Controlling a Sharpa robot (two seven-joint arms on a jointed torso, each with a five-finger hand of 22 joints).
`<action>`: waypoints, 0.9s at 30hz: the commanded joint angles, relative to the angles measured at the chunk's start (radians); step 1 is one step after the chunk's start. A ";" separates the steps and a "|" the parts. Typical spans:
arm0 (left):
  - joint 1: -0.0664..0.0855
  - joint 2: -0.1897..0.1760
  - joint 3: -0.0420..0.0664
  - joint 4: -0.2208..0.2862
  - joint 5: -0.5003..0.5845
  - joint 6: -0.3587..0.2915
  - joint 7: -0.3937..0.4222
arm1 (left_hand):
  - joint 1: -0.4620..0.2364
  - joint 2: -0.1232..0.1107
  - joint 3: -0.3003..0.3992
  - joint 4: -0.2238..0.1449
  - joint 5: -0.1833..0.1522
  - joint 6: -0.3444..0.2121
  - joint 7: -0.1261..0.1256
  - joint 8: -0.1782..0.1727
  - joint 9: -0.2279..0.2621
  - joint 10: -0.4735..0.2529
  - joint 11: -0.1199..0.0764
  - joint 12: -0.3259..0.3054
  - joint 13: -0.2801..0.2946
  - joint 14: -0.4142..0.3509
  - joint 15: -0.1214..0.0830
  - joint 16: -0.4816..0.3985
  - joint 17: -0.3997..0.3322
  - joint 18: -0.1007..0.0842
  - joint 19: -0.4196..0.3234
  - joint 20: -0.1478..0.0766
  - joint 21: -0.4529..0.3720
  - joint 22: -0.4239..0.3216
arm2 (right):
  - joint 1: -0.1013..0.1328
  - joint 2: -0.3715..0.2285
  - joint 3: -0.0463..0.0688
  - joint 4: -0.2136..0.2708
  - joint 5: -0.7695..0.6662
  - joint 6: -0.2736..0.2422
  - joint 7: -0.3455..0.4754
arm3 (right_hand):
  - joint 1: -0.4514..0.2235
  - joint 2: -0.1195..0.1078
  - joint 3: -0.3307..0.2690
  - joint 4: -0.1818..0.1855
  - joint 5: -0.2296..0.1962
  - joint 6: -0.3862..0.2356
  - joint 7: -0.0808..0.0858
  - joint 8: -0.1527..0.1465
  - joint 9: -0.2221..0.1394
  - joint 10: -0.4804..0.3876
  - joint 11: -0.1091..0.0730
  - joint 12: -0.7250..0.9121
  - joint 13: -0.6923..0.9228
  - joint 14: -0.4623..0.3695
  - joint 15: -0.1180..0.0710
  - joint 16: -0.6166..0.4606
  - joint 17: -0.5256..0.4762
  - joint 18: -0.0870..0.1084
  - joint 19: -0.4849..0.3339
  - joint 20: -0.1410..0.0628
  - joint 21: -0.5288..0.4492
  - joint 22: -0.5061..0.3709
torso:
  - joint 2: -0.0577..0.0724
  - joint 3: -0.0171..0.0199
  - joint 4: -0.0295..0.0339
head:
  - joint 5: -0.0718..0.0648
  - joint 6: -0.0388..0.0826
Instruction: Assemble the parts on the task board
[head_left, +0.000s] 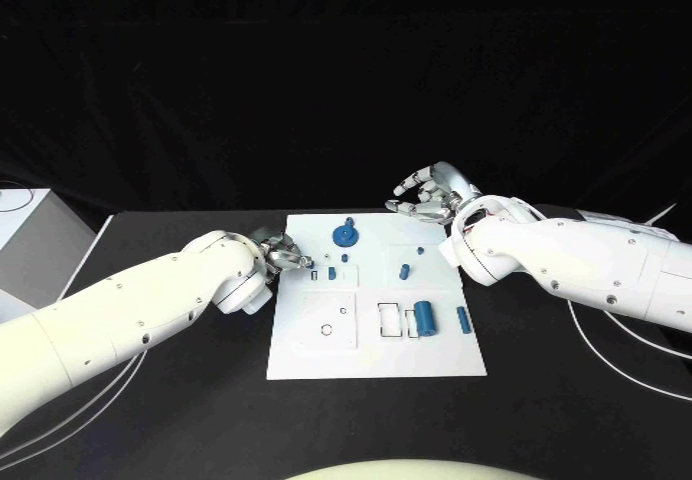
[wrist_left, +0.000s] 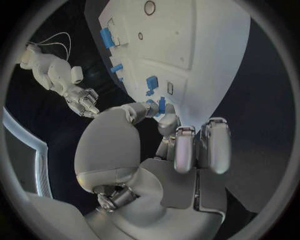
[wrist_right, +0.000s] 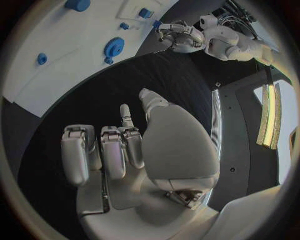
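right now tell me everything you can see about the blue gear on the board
The blue gear is a round toothed wheel, plastic-looking, with a raised hub at its centre. It lies flat near the far edge of the white task board, left of the middle. A small blue stub sits against its rim. Neither hand touches it; the left hand is at the board's left edge nearby.

left hand (head_left: 281, 252) fingertips hidden, held small part (wrist_left: 161, 105) unclear
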 joint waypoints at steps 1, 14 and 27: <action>-0.001 0.007 -0.001 -0.005 -0.012 0.042 0.000 | 0.003 0.011 0.152 -0.155 0.006 0.028 -0.023 0.005 0.118 0.008 0.000 0.003 -0.001 0.106 -0.006 0.003 0.263 -0.014 0.008 0.000 0.004 0.028 | -0.001 0.001 0.000 0.000 -0.009 0.012 0.006 | -0.009 0.001 -0.003 -0.001 0.003 -0.008 -0.002 0.005 0.002 0.056 0.003 -0.002 0.224 0.099 0.001 -0.005 0.242 0.003 0.061 0.004 -0.005 0.181 | 0.000 -0.0001 0.0015 | -0.002 -0.004; -0.006 0.018 -0.013 -0.020 -0.013 0.067 -0.001 | 0.003 0.011 0.153 -0.155 0.006 0.028 -0.023 0.004 0.118 0.008 0.000 0.003 -0.002 0.106 -0.006 0.003 0.263 -0.014 0.008 0.000 0.003 0.026 | -0.001 0.002 0.000 0.001 -0.010 0.010 0.006 | -0.009 0.001 -0.003 -0.001 0.003 -0.008 -0.002 0.005 0.002 0.056 0.003 -0.002 0.224 0.099 0.001 -0.005 0.242 0.003 0.061 0.004 -0.005 0.181 | 0.000 -0.0010 0.0013 | -0.005 -0.014; -0.006 0.020 -0.014 -0.024 -0.028 0.074 0.004 | 0.003 0.011 0.155 -0.156 0.005 0.029 -0.023 0.004 0.117 0.008 0.000 0.002 -0.004 0.106 -0.006 0.003 0.263 -0.014 0.008 0.000 0.003 0.026 | -0.001 0.001 0.000 0.002 -0.010 0.010 0.006 | -0.009 0.001 -0.003 -0.001 0.003 -0.008 -0.002 0.005 0.002 0.056 0.003 -0.002 0.224 0.099 0.001 -0.005 0.242 0.003 0.061 0.004 -0.005 0.181 | 0.001 -0.0018 0.0026 | -0.005 -0.017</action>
